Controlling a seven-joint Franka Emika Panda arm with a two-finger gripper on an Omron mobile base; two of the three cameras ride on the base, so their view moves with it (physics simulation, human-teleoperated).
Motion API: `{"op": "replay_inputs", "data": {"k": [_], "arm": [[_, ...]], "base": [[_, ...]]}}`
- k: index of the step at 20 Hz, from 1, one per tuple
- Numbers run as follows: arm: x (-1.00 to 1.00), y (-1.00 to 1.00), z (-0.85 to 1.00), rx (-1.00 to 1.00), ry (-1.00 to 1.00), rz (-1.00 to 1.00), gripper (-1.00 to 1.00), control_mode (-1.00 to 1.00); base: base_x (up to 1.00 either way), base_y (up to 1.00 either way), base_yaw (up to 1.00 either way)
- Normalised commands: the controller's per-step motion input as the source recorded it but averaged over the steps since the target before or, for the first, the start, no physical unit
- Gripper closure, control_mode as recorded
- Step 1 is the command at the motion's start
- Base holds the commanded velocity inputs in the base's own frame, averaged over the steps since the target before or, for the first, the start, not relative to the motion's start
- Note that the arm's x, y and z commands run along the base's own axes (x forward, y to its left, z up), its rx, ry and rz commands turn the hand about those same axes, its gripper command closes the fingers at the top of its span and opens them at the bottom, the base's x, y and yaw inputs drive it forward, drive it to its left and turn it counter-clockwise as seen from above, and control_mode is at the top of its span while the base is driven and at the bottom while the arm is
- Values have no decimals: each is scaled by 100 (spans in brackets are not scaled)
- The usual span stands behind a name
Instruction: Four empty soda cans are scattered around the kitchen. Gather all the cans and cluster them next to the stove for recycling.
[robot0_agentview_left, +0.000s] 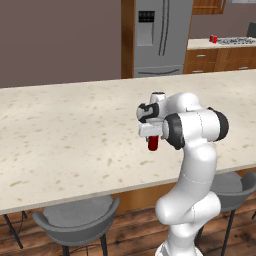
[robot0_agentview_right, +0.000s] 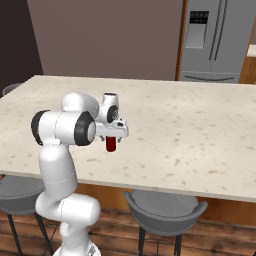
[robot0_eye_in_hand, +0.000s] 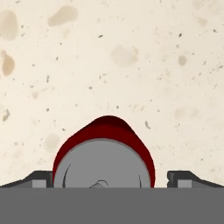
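Gripper (robot0_eye_in_hand: 109, 181): jaws spread wide, a fingertip seen on either side of the can, not clamped.
Soda can (robot0_eye_in_hand: 104, 153): upright between the fingertips, directly below the hand.
Counter (robot0_agentview_left: 65, 130): speckled cream top beneath the can.
Distant cans (robot0_agentview_left: 213, 38): seen far beyond the gripper, beside the stove (robot0_agentview_left: 237, 40).

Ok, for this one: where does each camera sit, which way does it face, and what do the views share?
Left base view: behind the arm's left, facing forward over the island counter; arm at lower right.
Right base view: behind its right; arm at lower left.
Hand view: on the hand, looking straight down; open gripper straddling the soda can.
Shared: can, counter.
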Motion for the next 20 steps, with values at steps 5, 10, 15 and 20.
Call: {"op": "replay_inputs", "data": {"k": [5,10,15,20], "arm": [[1,2,-11,0,4,0,-100,-100],[-1,4,-20,0,6,0,100,-100],[0,1,-6,0,9,0,100,-100],[0,0,1,0,3,0,100,-100]], "base": [[0,0,0],[0,0,0],[0,0,0],[0,0,0]]}}
